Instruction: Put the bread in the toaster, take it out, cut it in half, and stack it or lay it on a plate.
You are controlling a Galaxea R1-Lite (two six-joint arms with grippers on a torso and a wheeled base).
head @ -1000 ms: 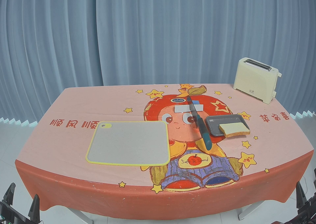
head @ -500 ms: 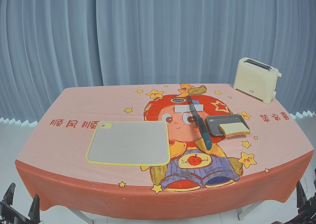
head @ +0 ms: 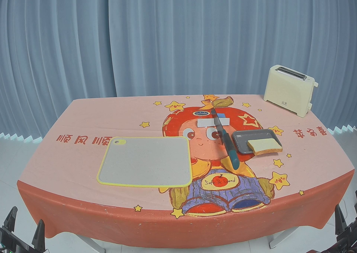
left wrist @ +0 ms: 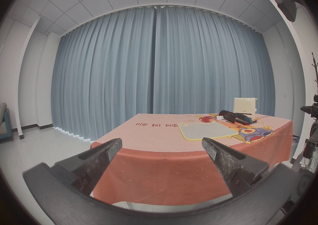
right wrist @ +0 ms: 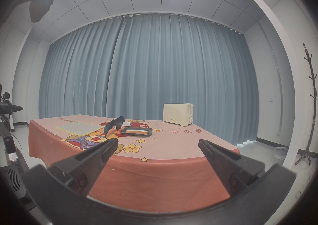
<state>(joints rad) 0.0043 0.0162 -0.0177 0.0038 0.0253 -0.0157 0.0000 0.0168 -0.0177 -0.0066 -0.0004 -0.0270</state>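
Off the near left corner of the worktop, your left gripper gapes wide, holding nothing. On it you see the cutting board, the knife, then the bread on the dark plate, with the toaster behind. Your right gripper, far right, gapes equally empty.

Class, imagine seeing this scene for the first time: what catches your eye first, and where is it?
The cartoon tablecloth stands out at once. A cream toaster sits at its far right corner, and a bread slice lies on a dark tray beside a knife, right of the yellow-rimmed cutting board.
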